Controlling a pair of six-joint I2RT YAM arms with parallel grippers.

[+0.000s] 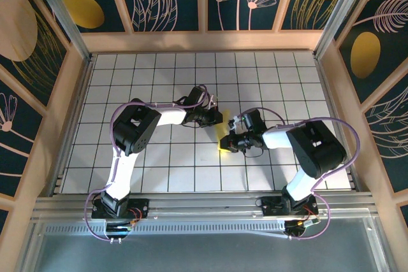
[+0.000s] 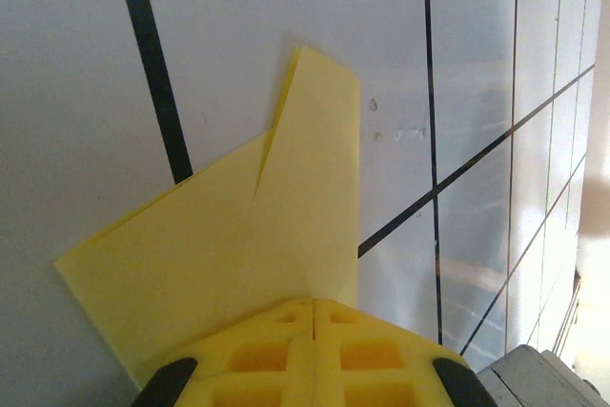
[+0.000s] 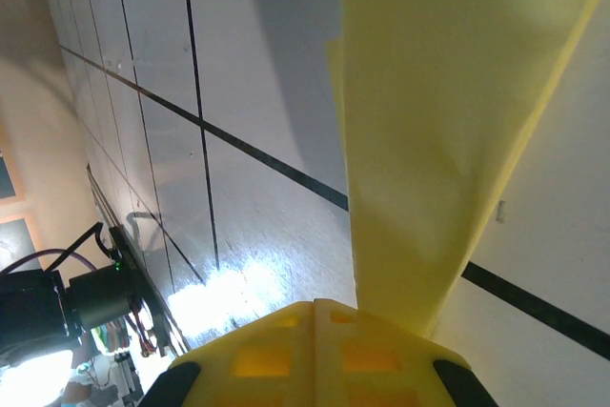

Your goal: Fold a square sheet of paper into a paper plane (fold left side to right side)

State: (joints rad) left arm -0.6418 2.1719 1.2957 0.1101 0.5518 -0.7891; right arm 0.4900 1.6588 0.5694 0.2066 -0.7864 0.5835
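Right gripper (image 3: 315, 310), jaws closed, pinches folded yellow paper (image 3: 429, 140) stretching straight ahead; left gripper (image 2: 315, 307), closed, presses its opposite end.

Table (image 1: 159, 170) ctr: paper (image 1: 224, 133) on it — L gripper (image 1: 217, 118) far end, R gripper (image 1: 231, 142) near end.

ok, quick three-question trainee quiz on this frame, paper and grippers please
1. True or false: the thin pale yellow paper sheet lies as a flat, unfolded square.
2. The left gripper is: A wide open; B shut; C clamped on a pen.
3. In the top view, which is farther from the near edge of the white gridded table: the left one or the right gripper?
Key: 1 false, as creases and an overlapping flap show. 2 B. 3 left.
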